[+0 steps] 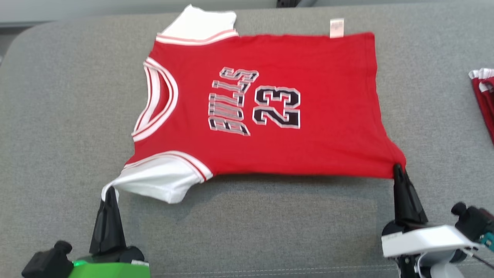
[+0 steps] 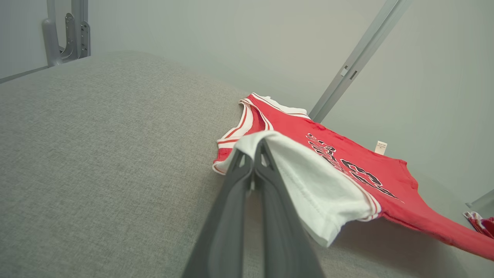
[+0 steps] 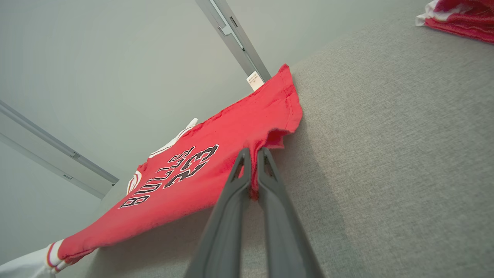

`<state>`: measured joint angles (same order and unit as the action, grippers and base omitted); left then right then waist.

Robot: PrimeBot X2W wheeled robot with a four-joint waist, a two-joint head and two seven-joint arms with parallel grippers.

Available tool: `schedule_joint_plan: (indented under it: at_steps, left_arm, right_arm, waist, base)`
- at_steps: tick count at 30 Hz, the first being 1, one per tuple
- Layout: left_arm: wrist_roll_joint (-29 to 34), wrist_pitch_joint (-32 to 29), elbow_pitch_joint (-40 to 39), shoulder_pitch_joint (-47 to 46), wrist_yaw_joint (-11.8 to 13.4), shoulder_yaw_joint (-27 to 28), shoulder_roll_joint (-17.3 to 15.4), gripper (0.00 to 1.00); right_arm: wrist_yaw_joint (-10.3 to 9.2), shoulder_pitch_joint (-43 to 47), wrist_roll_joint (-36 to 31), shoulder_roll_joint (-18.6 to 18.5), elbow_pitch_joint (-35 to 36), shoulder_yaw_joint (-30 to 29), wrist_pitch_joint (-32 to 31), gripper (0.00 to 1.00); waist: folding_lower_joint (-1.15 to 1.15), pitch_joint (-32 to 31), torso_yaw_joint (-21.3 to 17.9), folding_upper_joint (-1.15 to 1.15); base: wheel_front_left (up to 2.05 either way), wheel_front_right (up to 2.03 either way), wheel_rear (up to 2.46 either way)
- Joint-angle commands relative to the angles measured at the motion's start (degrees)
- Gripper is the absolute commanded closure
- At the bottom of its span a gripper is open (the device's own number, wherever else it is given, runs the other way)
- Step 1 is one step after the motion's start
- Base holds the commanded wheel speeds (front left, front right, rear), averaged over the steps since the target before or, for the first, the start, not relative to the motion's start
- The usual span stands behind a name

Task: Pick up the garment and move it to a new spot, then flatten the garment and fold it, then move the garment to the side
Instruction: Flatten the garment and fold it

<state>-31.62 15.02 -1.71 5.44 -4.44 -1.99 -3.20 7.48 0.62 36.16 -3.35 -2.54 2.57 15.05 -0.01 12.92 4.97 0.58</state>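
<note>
- The garment (image 1: 270, 108) is a small red jersey with white sleeves. It lies spread front-up on the grey padded surface (image 1: 58, 135), with its neck toward our left. Its far edge rests on the padding, and the shadow beneath suggests its near edge is raised a little.
- Our left gripper (image 1: 110, 191) has its fingers pressed together on the tip of the near white sleeve (image 1: 158, 179). Our right gripper (image 1: 397, 168) is pinching the near hem corner (image 1: 389, 158), and the right wrist view shows red cloth bunched between the fingers.
- We judge the jersey light, soft and limp. It sags between the two holds and would keep no shape of its own.
- Thin knit like this can slide out of a shallow pinch, so we would want a good bite of cloth. It looks stretchy rather than fragile, and a hard pull would skew it rather than tear it.
- The best holds seem to be corners and seamed edges — sleeve ends, hem corners, shoulders — where the cloth is doubled. Two matched points on one edge should let us keep it taut.
- The surface is woven grey fabric and looks slightly cushioned. We expect it to drag on the cloth, which would help flattening.
- Behind it are a pale wall and grey metal rails (image 2: 359, 58).
- Another red-and-white garment (image 1: 482, 92) lies at the right edge, well apart — a spot to avoid.
</note>
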Motion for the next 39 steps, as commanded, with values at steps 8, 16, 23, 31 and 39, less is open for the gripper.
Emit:
schedule_joint_plan:
  at_steps: [8,16,23,31,39]
  left_arm:
    - [-0.3,0.2,-4.2,6.7,1.6,0.6,0.2,1.00]
    - [0.2,-0.7,-5.3,9.1,2.2,-0.2,-0.2,1.00]
    - [-0.1,-1.2,-1.7,8.4,1.1,-1.5,-0.7,1.00]
    - [1.3,-1.0,5.3,0.5,-1.2,-5.4,-1.1,1.00]
    - [1.5,-0.6,15.2,-10.1,-1.9,-7.0,-0.8,1.00]
  right_arm:
    - [0.01,6.5,0.9,0.3,2.4,1.1,-0.3,1.00]
    - [0.01,9.3,2.0,0.4,1.5,2.3,-1.9,1.00]
    - [0.01,8.4,2.5,0.4,-1.9,2.9,-1.9,1.00]
    - [0.01,5.5,5.6,0.4,-8.2,4.1,-1.1,1.00]
    - [0.01,0.6,10.3,0.4,-12.8,7.2,-0.4,1.00]
  waist:
    - [0.01,-6.0,-0.4,-0.58]
    - [0.01,-6.7,-0.8,-0.58]
    - [0.01,-6.5,-1.8,-0.58]
    - [0.01,-7.2,-1.9,-0.58]
    - [0.01,-6.4,-3.0,-0.58]
  base:
    - [0.00,0.00,0.00]
    - [0.00,0.00,0.00]
    - [0.00,0.00,0.00]
    - [0.00,0.00,0.00]
    - [0.00,0.00,0.00]
